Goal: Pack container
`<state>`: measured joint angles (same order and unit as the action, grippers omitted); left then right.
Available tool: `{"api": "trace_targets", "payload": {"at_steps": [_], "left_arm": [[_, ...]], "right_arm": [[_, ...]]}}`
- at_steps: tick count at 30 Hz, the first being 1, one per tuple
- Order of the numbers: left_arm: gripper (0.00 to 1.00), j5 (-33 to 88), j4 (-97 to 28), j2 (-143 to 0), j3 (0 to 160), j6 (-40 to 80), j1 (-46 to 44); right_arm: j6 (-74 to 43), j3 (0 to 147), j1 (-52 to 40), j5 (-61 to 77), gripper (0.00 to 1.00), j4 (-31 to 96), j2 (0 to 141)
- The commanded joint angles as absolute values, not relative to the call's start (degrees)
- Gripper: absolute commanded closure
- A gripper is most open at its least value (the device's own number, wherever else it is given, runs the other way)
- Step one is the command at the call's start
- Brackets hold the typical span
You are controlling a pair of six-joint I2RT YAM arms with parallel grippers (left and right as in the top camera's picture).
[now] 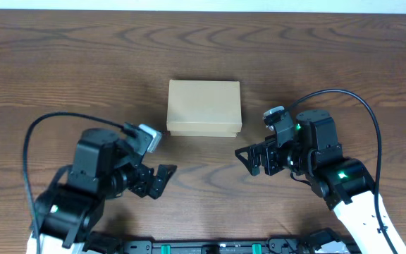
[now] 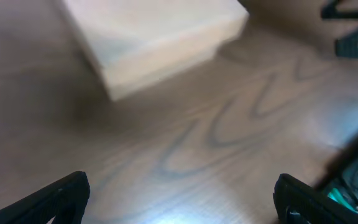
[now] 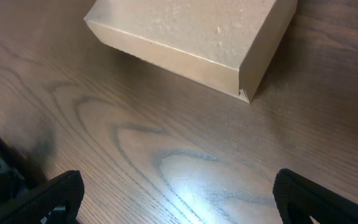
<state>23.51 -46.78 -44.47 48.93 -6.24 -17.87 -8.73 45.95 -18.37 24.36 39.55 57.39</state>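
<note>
Container [image 1: 204,107], untouched, beyond left gripper [image 1: 164,180], right gripper [image 1: 248,161]

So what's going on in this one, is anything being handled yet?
Nothing is being held. The small tan rectangular cardboard box sits on the dark wooden table with its lid shut. The left claw and right claw are both open and empty. They sit on the near side of the box, one to each side, and neither touches it.
</note>
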Motion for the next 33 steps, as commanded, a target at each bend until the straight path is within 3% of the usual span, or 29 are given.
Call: {"api": "trace_targets", "payload": {"at_steps": [1,12,22,33], "left_arm": [[0.05,16.3,-43.4,-38.3,46.7,-5.8,-13.6],[0.05,11.6,-24.7,-13.5,22.5,6.1,3.8],[0.05,11.6,-16.4,-0.1,5.2,11.5,5.3],[0.05,11.4,-14.9,-0.2,4.6,6.2,5.3]], "right_arm": [[-9.4,45.9,-18.1,24.2,0.01,39.6,57.6],[-9.4,45.9,-18.1,24.2,0.01,39.6,57.6],[-9.4,45.9,-18.1,24.2,0.01,39.6,57.6],[-9.4,45.9,-18.1,24.2,0.01,39.6,57.6]]}}
